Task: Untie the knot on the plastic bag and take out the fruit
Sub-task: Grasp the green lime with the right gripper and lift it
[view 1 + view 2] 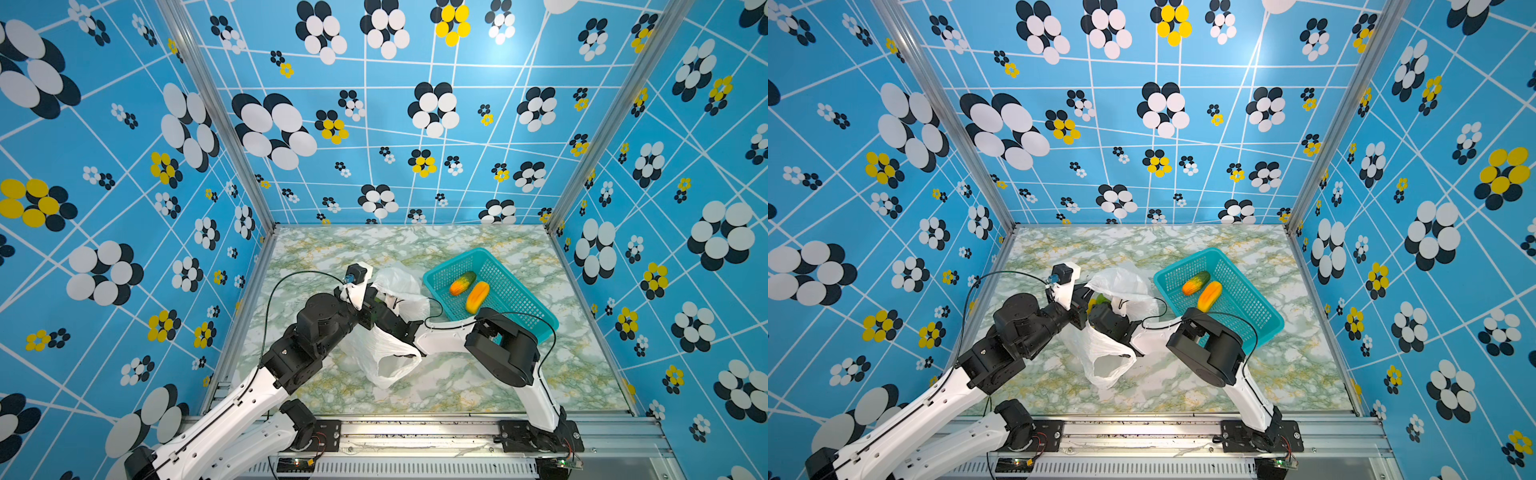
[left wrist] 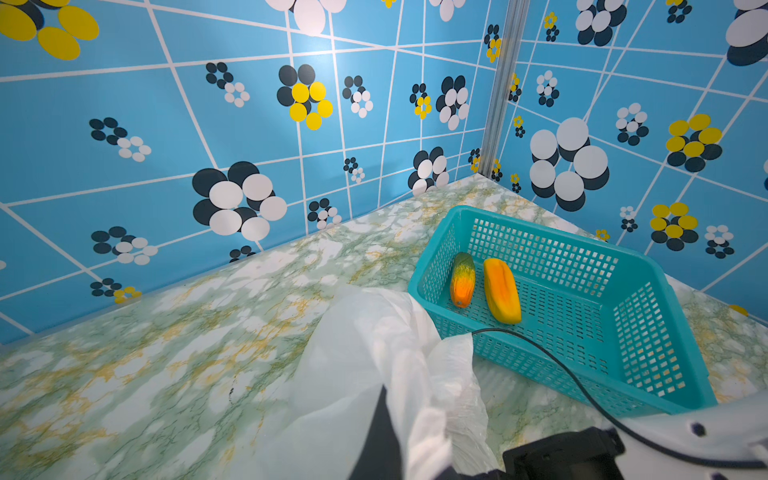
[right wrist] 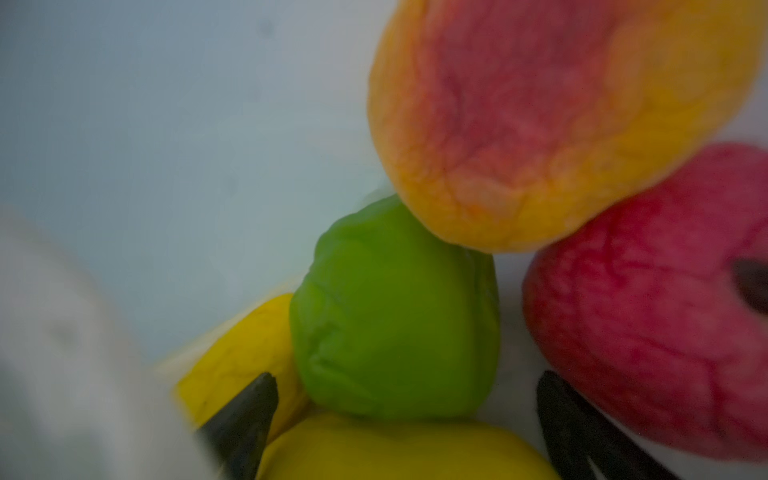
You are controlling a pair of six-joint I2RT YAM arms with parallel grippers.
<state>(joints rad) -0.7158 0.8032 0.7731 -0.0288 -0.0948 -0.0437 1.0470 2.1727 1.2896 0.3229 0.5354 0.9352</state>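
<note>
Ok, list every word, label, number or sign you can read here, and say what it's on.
None can be read.
The basket, the bag and the fruit show no print; the walls carry only a flower pattern.
Any marking on the small circuit boards at the front rail is too small to read.

Crinkly white plastic bag sprawls mid-tabletop, mouth open! Inside: green fruit, pinkish-red fruit, orange-yellow fruit. Right, two oblong fruits lie in the teal basket.
</note>
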